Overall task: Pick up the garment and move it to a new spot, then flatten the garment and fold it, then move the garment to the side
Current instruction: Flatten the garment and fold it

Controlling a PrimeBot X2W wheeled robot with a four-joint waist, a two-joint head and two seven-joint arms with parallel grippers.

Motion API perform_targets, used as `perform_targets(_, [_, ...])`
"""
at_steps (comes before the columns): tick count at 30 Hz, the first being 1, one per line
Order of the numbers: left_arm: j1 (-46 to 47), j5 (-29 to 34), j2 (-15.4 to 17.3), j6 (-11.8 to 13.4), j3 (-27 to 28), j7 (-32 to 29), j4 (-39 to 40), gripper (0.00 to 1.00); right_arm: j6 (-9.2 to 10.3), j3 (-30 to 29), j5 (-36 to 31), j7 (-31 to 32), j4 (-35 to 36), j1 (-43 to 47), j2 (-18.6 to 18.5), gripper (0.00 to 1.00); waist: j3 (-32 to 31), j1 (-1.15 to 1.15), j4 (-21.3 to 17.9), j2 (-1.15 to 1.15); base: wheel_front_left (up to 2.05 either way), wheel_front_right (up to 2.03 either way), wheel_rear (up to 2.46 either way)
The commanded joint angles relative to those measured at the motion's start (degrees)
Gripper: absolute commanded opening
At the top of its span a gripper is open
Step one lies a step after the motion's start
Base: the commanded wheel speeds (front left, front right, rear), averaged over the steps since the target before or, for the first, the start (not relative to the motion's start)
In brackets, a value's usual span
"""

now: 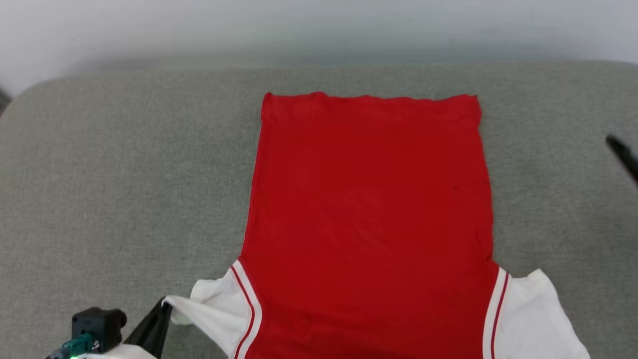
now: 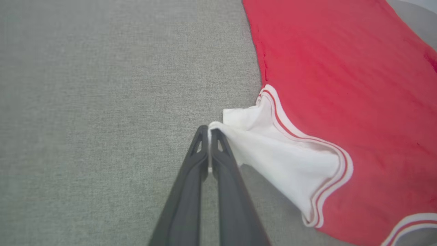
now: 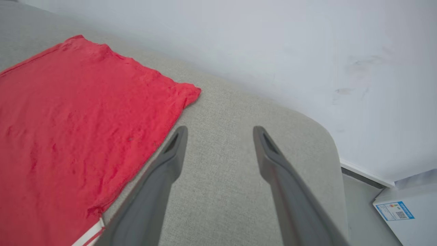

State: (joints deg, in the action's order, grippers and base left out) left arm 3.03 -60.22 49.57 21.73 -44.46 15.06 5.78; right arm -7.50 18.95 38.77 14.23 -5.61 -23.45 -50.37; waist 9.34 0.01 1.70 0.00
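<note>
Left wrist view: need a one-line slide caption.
Left gripper shut on the white sleeve of the red garment, spread on a grey cushion.

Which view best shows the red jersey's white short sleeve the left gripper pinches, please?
The left wrist view: the white short sleeve is close, its edge pinched in the shut left gripper. The head view shows it small, bottom left; the right wrist view shows the garment's red body by the open right gripper.

Head view steep, from above; left wrist close, right wrist oblique toward wall (image 3: 273, 51) — all share garment (image 1: 369, 199).
</note>
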Motion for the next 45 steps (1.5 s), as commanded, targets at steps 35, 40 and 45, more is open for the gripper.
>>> perform_targets(35, [15.2, 14.9, -11.4, -4.4, 5.2, 0.1, 2.7, 0.00, 0.02, -0.2, -4.4, 58.9, -22.1, -36.0, 13.4, 1.00, 28.3, -0.01, 15.0, 0.00, 0.00, 0.00, 0.00])
perform_targets(40, [14.4, 16.0, -11.7, -4.9, 6.2, 0.1, 1.6, 0.00, 0.02, -0.7, -3.6, 57.4, -19.8, -35.0, 12.8, 0.00, 26.9, -0.01, 13.8, 0.00, 0.00, 0.00, 0.00])
perform_targets(45, [12.4, 16.2, -11.7, -5.2, 7.5, 0.1, 0.8, 0.00, 0.02, 0.2, -2.0, 54.4, -16.6, -35.8, 11.7, 0.00, 22.6, -0.01, 11.7, 0.00, 0.00, 0.00, 0.00])
